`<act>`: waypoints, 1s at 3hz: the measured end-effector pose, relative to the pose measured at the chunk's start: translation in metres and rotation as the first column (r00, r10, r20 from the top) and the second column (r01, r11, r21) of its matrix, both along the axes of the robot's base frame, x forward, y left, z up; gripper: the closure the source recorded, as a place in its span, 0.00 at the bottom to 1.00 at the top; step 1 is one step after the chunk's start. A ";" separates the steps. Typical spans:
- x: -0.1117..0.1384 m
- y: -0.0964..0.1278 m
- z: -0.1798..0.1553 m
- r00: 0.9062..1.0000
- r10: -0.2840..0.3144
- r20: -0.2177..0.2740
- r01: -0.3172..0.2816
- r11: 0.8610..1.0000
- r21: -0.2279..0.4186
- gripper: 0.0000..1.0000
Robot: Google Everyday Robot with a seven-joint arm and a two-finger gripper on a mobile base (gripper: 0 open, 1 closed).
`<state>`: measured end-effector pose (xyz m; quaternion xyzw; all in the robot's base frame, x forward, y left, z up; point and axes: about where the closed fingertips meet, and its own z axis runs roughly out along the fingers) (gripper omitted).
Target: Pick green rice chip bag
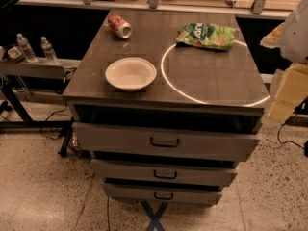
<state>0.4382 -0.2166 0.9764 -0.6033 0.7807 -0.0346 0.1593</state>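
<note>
Three items sit on the dark grey top [211, 81] of a three-drawer metal cabinet: a crinkly light-green foil rice chip bag [206, 35] lying flat, upper right of centre, over the far arc of a bright ring of light [163, 73]; a dented red-and-white soda can [120, 26] on its side, upper left; a round white bowl [131, 73] upright, centre-left. The robot's pale gripper [288, 93] hangs at the right edge of the frame, off the cabinet's side, well apart from the bag. Released or clenched: cannot tell.

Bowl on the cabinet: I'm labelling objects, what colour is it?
Plain white bowl, clearest in the camera view. The gripper is not in view.
</note>
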 end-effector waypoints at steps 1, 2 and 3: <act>0.002 0.000 0.001 1.000 -0.006 0.007 0.006 1.000 0.004 0.00; 0.007 -0.001 0.003 1.000 -0.019 0.023 0.018 1.000 0.013 0.00; 0.054 -0.003 -0.007 0.998 0.002 0.068 -0.003 1.000 0.024 0.00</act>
